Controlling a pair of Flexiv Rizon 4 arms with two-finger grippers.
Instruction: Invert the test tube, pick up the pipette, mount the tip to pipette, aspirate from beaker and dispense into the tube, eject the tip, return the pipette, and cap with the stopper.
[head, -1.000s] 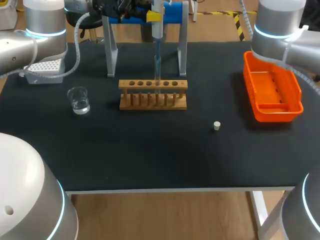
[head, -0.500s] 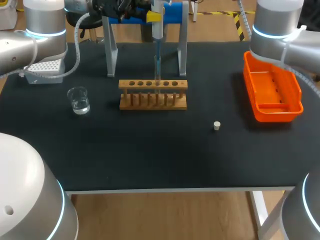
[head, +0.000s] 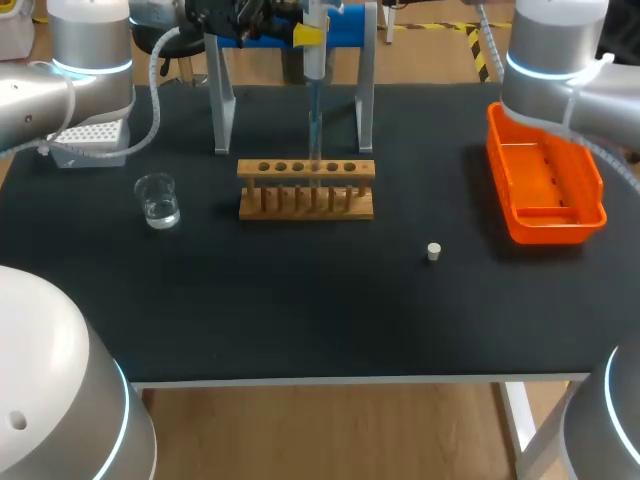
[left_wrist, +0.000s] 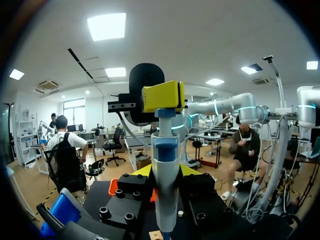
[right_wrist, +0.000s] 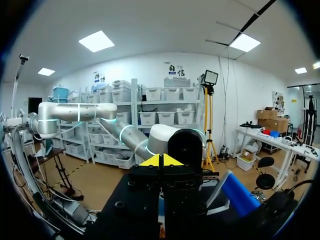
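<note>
My left gripper (left_wrist: 165, 172) is shut on the white and blue pipette (left_wrist: 165, 165), which it holds upright. In the head view the pipette (head: 314, 55) hangs at the back of the table. Its thin tip (head: 314, 130) reaches down into the test tube (head: 314, 178) standing in the wooden rack (head: 270, 170). A glass beaker (head: 158, 201) with clear liquid stands left of the rack. The small white stopper (head: 434, 251) lies on the black table to the rack's front right. My right gripper (right_wrist: 161, 161) is shut on nothing, right above the pipette, its fingertips on the pipette's top button.
A white tip box (head: 90, 140) sits at the back left. An orange tray (head: 590, 190) stands at the right side. A grey stand (head: 220, 100) with a blue bar straddles the area behind the rack.
</note>
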